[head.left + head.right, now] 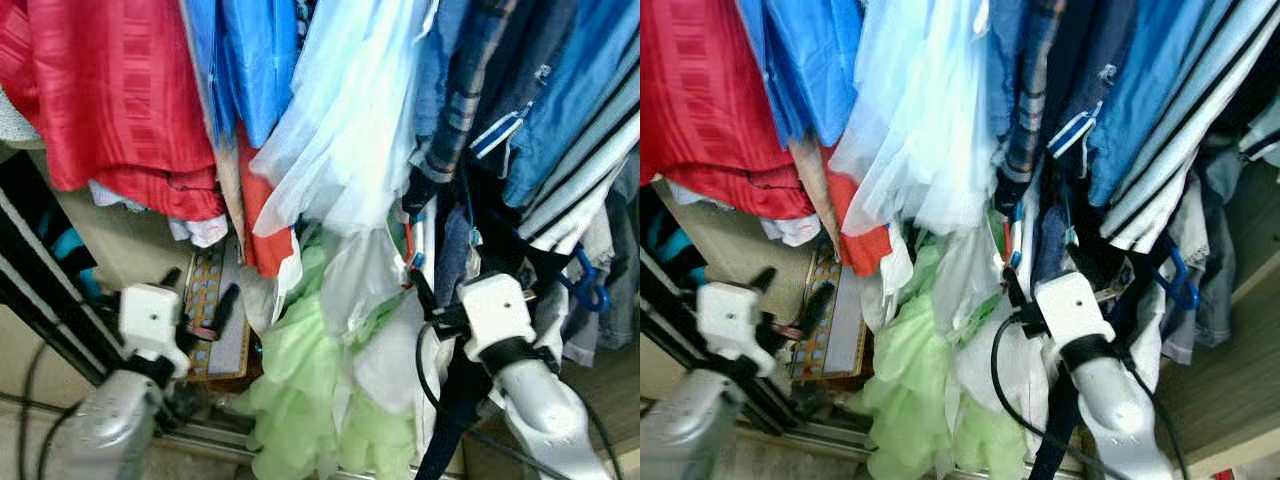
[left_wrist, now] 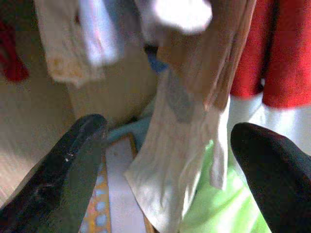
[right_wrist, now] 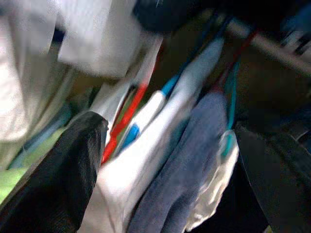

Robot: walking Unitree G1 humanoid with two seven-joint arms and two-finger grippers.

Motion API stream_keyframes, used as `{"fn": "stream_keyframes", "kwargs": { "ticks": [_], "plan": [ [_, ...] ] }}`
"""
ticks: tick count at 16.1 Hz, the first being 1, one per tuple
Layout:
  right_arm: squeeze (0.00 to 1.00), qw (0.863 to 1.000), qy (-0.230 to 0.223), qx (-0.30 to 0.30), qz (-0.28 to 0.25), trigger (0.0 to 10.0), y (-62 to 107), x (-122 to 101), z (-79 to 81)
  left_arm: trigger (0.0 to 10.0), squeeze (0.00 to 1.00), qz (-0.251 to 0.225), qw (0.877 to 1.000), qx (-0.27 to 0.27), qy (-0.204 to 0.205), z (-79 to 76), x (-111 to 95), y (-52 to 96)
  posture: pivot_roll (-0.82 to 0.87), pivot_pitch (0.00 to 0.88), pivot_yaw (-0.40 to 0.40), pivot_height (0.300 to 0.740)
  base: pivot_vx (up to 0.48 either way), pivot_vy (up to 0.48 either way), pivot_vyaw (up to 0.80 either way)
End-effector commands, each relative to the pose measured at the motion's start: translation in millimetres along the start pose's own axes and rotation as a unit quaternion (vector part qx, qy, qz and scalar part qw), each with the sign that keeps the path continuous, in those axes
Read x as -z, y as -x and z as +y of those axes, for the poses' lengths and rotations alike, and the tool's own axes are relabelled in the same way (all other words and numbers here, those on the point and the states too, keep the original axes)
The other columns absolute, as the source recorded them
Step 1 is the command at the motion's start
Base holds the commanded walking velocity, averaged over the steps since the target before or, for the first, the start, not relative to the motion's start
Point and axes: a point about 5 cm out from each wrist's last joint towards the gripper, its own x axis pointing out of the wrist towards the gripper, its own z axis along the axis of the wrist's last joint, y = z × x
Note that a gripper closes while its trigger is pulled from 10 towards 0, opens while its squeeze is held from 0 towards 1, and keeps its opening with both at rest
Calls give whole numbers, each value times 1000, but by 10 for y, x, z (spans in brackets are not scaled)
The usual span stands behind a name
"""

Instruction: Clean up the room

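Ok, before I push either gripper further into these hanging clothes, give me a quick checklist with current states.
1. Left gripper open: ok, fingers spread with nothing between them.
2. Right gripper open: ok, fingers apart in the right wrist view.
3. Right gripper holding a garment: not ok, white cloth and blue-grey cloth only hang ahead of it.
4. Hangers clear of the right gripper: not ok, the blue hanger hangs close by.
5. Cable on the right arm free of clothes: cannot tell.
6. Target garment chosen: cannot tell.

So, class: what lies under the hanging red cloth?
Under the red cloth show white fabric edges, a beige surface and a patterned board. Whatever lies behind the cloth is covered.
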Motion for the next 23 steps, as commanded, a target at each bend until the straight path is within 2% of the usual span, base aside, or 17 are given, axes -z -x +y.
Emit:
{"fn": "stream_keyframes", "kwargs": {
  "ticks": [1, 3, 4, 6, 7, 8, 10, 11, 13, 14, 15, 16, 17, 18, 20, 23],
  "plan": [
    [0, 1000, -3, -4, -13, 10000, 35, -102, -28, 10000, 0, 5, 1000, -7, -2, 17, -35, 50, -15, 0, 13, 740, 0, 0, 0],
    [0, 999, -24, -16, -19, 10000, 42, -172, 58, 10000, 0, 7, 1000, -4, 0, -52, -81, 30, -18, 0, 18, 740, 0, 0, 0],
    [0, 999, -32, -25, -23, 10000, 12, -202, 104, 10000, 0, -6, 1000, 2, -22, -90, -126, -15, -22, 0, 19, 740, 0, 0, 0],
    [0, 997, -26, -61, -46, 10000, -87, -267, 187, 10000, 0, -11, 1000, 4, -7, -141, -163, -104, -35, 0, 31, 740, 0, 0, 0],
    [0, 993, -2, -92, -68, 10000, -239, -267, 269, 10000, 0, -2, 1000, 23, -12, -191, -144, -132, -35, 1, 31, 740, 0, 0, 0],
    [0, 991, 4, -108, -80, 10000, -345, -257, 303, 10000, 0, -2, 999, 23, -32, -173, -129, -134, -27, 0, 18, 740, 0, 0, 0],
    [0, 991, 11, -108, -83, 10000, -437, -246, 326, 10000, 0, 4, 999, 4, -44, -94, -97, -133, -8, 0, -3, 740, 0, 0, 0],
    [0, 992, 15, -98, -82, 10000, -457, -246, 350, 10000, 0, 6, 999, -3, -52, -71, -82, -115, 2, 0, -19, 740, 0, 0, 0],
    [0, 997, 11, -42, -57, 10000, -444, -193, 416, 10000, 0, 8, 999, -34, -35, -42, -14, -57, 11, 0, -41, 740, 0, 0, 0],
    [0, 999, -24, -18, -44, 10000, -425, -152, 436, 10000, 0, 9, 998, -49, -34, -33, 11, -35, 19, 0, -51, 740, 0, 0, 0],
    [0, 998, -56, 17, -14, 10000, -424, -69, 426, 10000, 0, 11, 998, -42, -40, -44, 28, -15, 15, 0, -48, 740, 0, 0, 0],
    [0, 996, -78, 47, 9, 10000, -449, 13, 340, 10000, 0, 13, 999, -39, -36, -34, 44, -33, 3, 0, -38, 740, 0, 0, 0],
    [0, 994, -83, 69, 28, 10000, -456, 74, 274, 10000, 0, 13, 998, -39, -41, -21, 50, -60, -10, 2, -24, 740, 0, 0, 0],
    [0, 994, -68, 75, 31, 10000, -459, 93, 252, 10000, 0, 11, 998, -41, -37, -11, 57, -104, -19, 7, -19, 740, 0, 0, 0],
    [0, 996, -46, 76, 21, 10000, -453, 56, 288, 10000, 0, 4, 998, -45, -43, -9, 61, -200, -21, 17, -34, 740, 0, 0, 0],
    [0, 995, -51, 86, 21, 10000, -387, 22, 237, 10000, 0, -7, 998, -39, -51, 8, 6, -130, -24, 30, -28, 740, 0, 0, 0]
  ]
}}
